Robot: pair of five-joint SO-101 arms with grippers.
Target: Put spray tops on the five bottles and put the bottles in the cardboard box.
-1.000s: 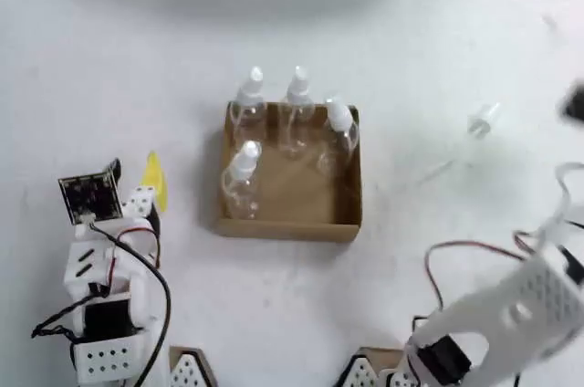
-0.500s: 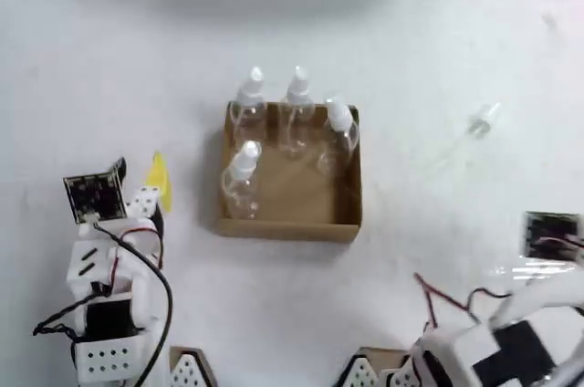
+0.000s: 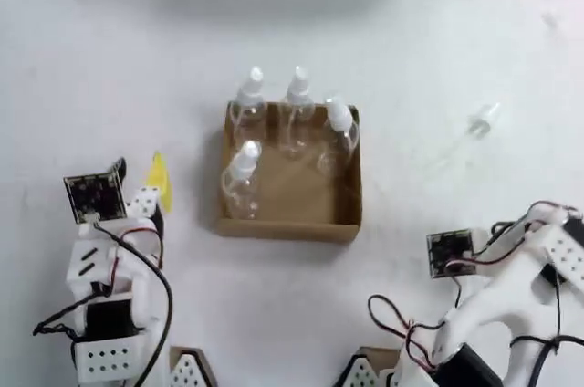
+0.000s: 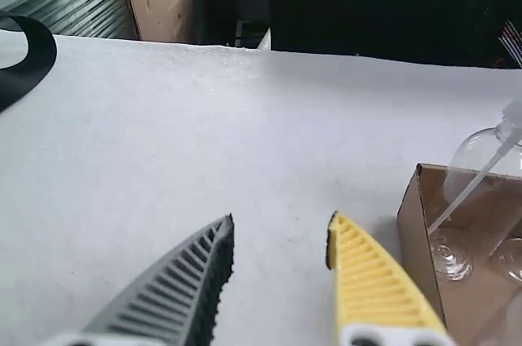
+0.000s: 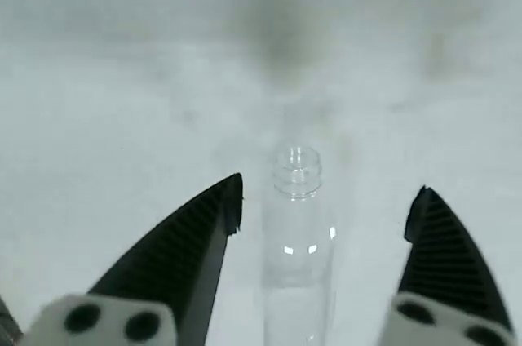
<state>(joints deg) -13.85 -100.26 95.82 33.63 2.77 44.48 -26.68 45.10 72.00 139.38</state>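
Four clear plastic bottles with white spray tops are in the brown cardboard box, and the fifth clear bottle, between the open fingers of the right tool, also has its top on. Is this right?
Not quite: the fifth clear bottle at the right tool has a bare open neck, no top, as the right wrist view shows. The rest holds.

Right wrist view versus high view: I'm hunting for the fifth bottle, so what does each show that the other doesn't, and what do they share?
The right wrist view adds an uncapped clear bottle between the open jaws of the right gripper, touched by neither finger. The high view adds the cardboard box holding four bottles with spray tops, plus a loose spray top lying on the table on the right arm's side of the box. Both share the white table.
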